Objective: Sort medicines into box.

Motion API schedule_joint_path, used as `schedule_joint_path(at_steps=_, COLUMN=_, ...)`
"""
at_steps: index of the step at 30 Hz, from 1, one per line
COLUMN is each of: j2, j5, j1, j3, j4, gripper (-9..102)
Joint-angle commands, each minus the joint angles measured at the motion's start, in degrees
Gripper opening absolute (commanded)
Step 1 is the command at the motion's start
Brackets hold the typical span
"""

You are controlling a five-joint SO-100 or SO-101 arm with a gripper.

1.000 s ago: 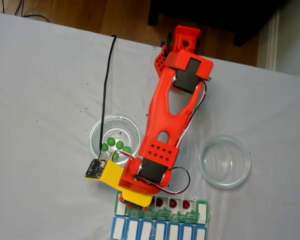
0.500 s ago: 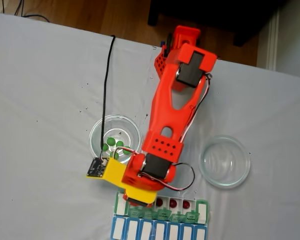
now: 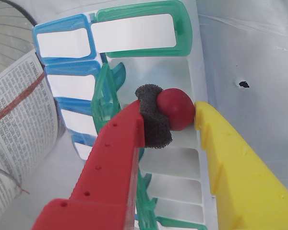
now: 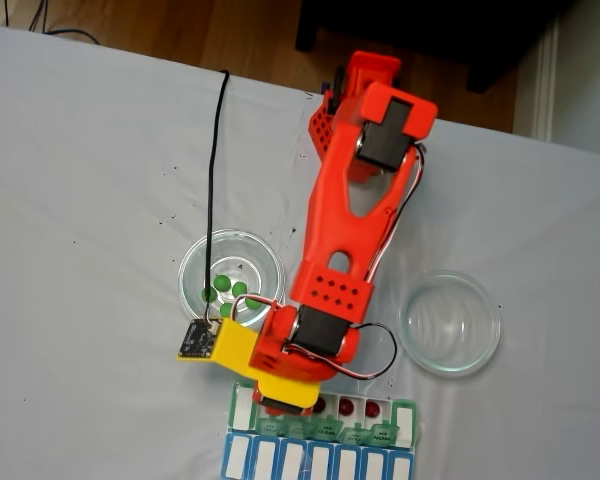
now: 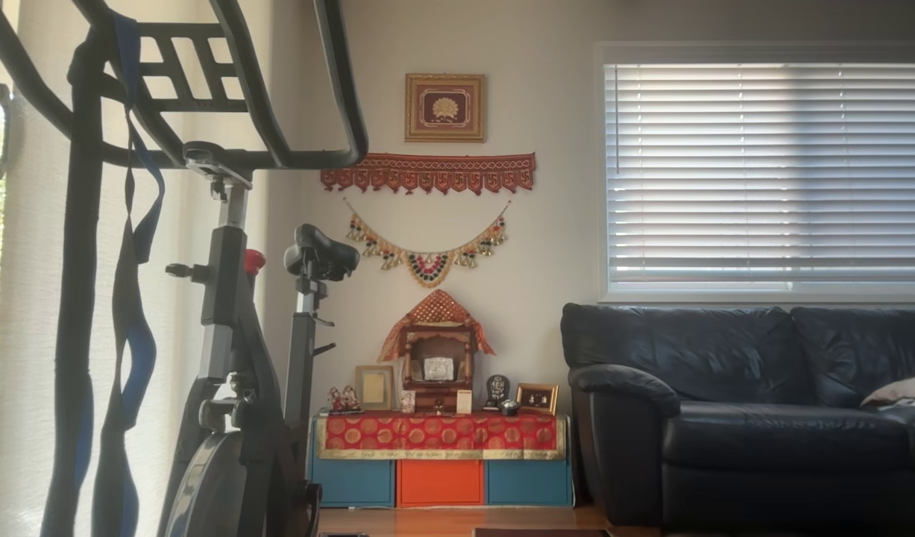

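Grey cloth, lived-in room

We see the gripper (image 3: 177, 117) pinching a dark red ball (image 3: 177, 109) over an open compartment of the green pill organizer (image 4: 405, 420), on a grey-clothed table (image 4: 90, 200); another view shows an exercise bike (image 5: 233, 313) and black sofa (image 5: 748, 410)

In the other view, an exercise bike (image 5: 233, 358) fills the left of the frame against a pale wall (image 5: 546, 224), with a dark leather sofa (image 5: 740, 410) at lower right under a window with white blinds (image 5: 766, 168) letting in daylight. At centre a small shrine (image 5: 436, 358) stands on a red cloth over blue and orange boxes, below a framed picture (image 5: 444, 107) and garlands. In the fixed view, wooden floor (image 4: 200, 30) shows along the top edge.
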Motion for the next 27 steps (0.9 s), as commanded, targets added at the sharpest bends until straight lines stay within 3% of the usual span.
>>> schedule_joint_path(at_steps=1, j2=7.3, j5=-0.5, j1=-0.4, j3=-0.9, j4=-1.2, gripper=1)
schedule_joint_path(at_steps=10, j2=5.9, j5=-0.2, j1=-0.9, j3=-2.2, j4=-2.1, gripper=1)
schedule_joint_path(at_steps=27, j2=3.8, j5=-0.1, j1=-2.3, j3=4.4, j4=-14.3, gripper=1)
